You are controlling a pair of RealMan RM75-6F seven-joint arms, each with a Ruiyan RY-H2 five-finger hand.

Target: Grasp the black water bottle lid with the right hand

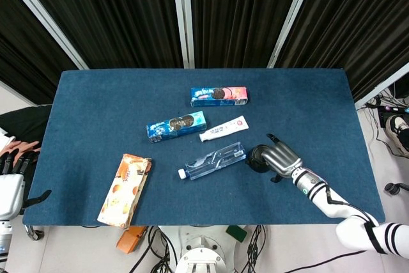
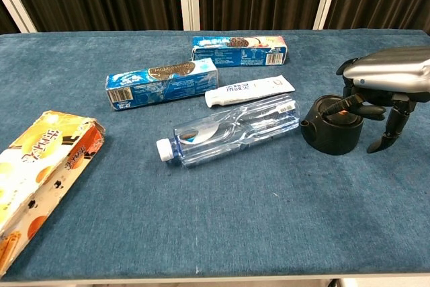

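- Lid (image 2: 331,133): black water bottle lid, standing on the blue worktop (image 1: 96,107) just right of the clear plastic bottle (image 2: 232,130); an orange part shows in its top, and a small lug sticks out on its left side.
- My right hand (image 2: 386,82): poised over the right half of the lid, palm down. My fingers (image 2: 350,107) are apart and curled downward; some reach over the lid's top, and another hangs down just right of the lid's wall. I cannot tell whether any of them touches the lid; nothing is clamped yet.
- My left hand (image 1: 9,177): far left of the lid, at the edge of the worktop, seen only in the head view. It holds nothing, and its fingers are straight and open.
- Other items, all left of the lid: clear bottle lying on its side with its white cap pointing away from the lid; white toothpaste tube (image 2: 250,91) behind the bottle; two blue biscuit boxes (image 2: 161,78) (image 2: 238,48) further back; orange snack packet (image 1: 124,190) far left.
- Step in hand, as I judge it: grasping, with the fingers already closing on the lid.
- Next move, as I judge it: lower slightly and finish closing the fingers on opposite sides of the lid's wall, without nudging it into the bottle.
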